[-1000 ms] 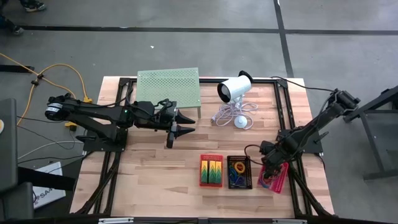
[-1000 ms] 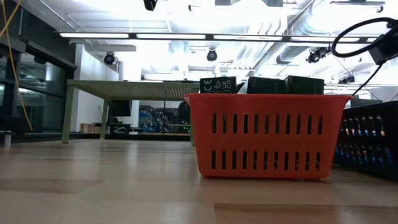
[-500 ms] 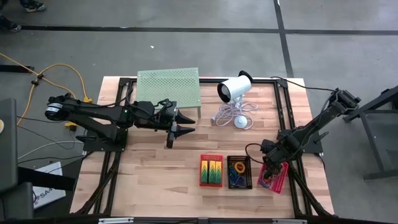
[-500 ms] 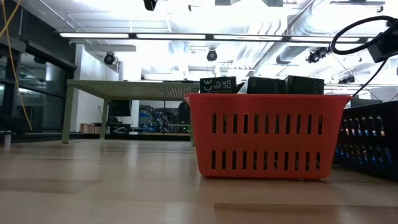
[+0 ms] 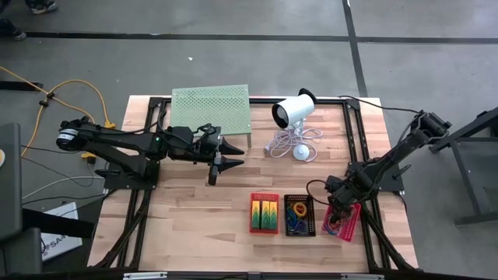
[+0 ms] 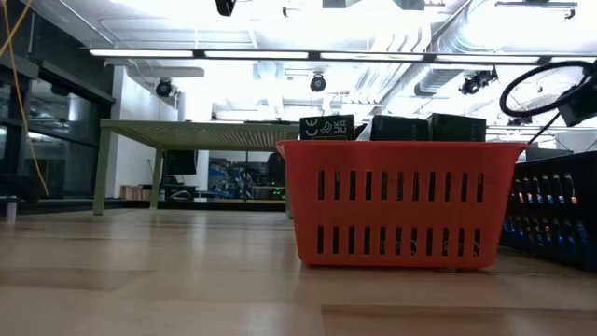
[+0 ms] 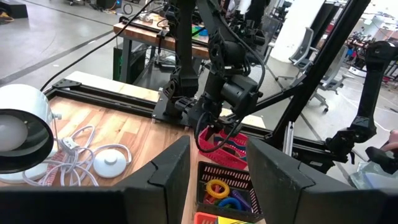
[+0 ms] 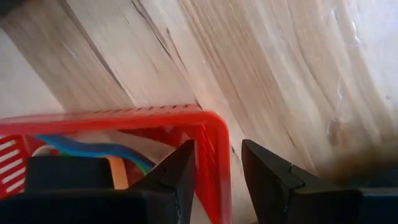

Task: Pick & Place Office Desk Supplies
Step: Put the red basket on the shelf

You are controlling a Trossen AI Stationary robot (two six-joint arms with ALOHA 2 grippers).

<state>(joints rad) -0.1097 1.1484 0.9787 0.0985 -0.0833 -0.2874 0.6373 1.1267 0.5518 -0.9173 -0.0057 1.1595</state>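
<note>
Three small mesh baskets stand in a row near the table's front right: a red basket (image 5: 264, 212) holding green packs, a black basket (image 5: 299, 215) holding coloured loops, and a pink basket (image 5: 345, 222) with rubber bands (image 8: 81, 149) inside. My right gripper (image 5: 339, 210) points down over the pink basket's far end, open. One finger (image 8: 177, 177) stands inside the end wall (image 8: 214, 143) and the other (image 8: 270, 177) outside it. My left gripper (image 5: 222, 154) hangs open and level above the table's left middle, holding nothing. My right gripper straddles the pink basket's end wall (image 8: 214, 143) from above, with a gap showing between the wall and the outer finger. Whether the inner finger touches the wall, I cannot tell. The basket rests on the table.
A pale-green perforated stand (image 5: 210, 109) stands at the table's far middle. Right of it is a white cylinder device (image 5: 293, 111) with its coiled cable (image 5: 292, 144). Bare wood lies between my left gripper and the baskets.
My right gripper has sunk a little toward the pink basket, still pointing down, with its finger gap unchanged. The baskets have kept still.
</note>
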